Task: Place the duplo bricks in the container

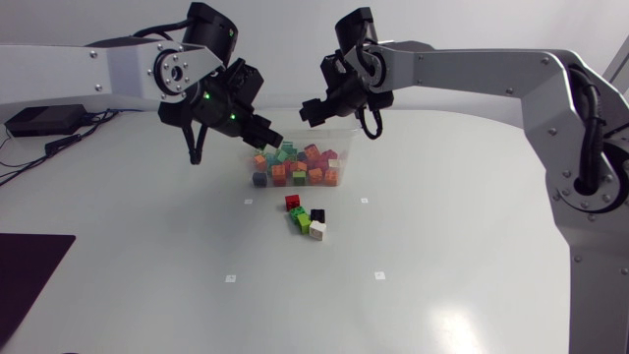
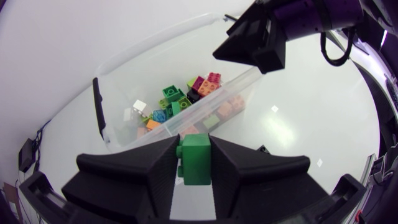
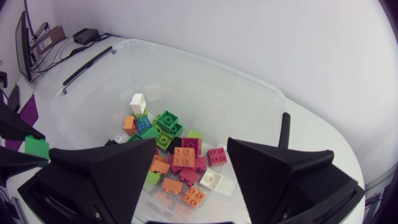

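A clear plastic container (image 1: 295, 162) at the table's middle back holds several duplo bricks (image 3: 180, 155) in mixed colours. My left gripper (image 1: 267, 135) hangs over the container's left end, shut on a green brick (image 2: 198, 163) that sits upright between its fingers. My right gripper (image 1: 313, 106) hovers above the container's back edge, fingers spread wide with nothing between them; in the right wrist view it (image 3: 191, 146) looks at a slant into the box. A small cluster of loose bricks (image 1: 307, 218), red, green, black and white, lies on the table in front of the container.
The container's rim (image 2: 112, 68) and a black clip handle (image 2: 96, 106) show in the left wrist view, with my right gripper (image 2: 255, 43) just beyond the box. A dark mat (image 1: 29, 270) covers the front left corner of the table.
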You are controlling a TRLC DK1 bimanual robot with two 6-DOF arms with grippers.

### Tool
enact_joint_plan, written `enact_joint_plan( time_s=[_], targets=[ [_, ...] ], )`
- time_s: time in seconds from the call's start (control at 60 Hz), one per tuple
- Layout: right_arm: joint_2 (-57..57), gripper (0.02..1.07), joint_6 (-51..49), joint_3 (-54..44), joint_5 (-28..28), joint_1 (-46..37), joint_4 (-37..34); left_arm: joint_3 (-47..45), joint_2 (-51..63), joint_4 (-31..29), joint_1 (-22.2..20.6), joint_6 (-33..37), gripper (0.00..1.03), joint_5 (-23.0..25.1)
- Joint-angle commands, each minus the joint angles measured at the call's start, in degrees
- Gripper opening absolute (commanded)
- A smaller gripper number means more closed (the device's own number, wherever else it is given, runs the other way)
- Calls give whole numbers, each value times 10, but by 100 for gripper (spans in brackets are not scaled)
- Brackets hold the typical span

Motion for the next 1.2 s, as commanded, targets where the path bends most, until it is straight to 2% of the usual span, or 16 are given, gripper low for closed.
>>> enact_joint_plan(
  time_s=[0.0,0.383,0.55,0.8,0.867,1.0,1.033,1.133,1.183],
  targets=[
    [-39,97,9,-24,4,4,-8,27,-9,16,10,9,5,13],
    [-226,97,-34,-283,4,22,57,92,35,102,34,2,5,26],
    [-288,96,-66,-398,2,36,82,124,74,117,42,-5,5,34],
    [-321,96,-122,-513,-12,67,94,167,129,137,46,-8,6,35],
    [-314,96,-131,-525,-13,76,94,177,141,138,47,-10,9,35],
    [-288,96,-138,-529,-13,95,95,197,163,141,48,-9,25,35],
    [-279,96,-138,-527,-13,98,96,200,168,140,48,-7,33,35],
    [-252,96,-142,-516,-13,101,96,205,172,138,48,-1,70,34],
    [-240,94,-142,-510,-13,103,96,205,172,136,47,1,84,34]
  ],
)
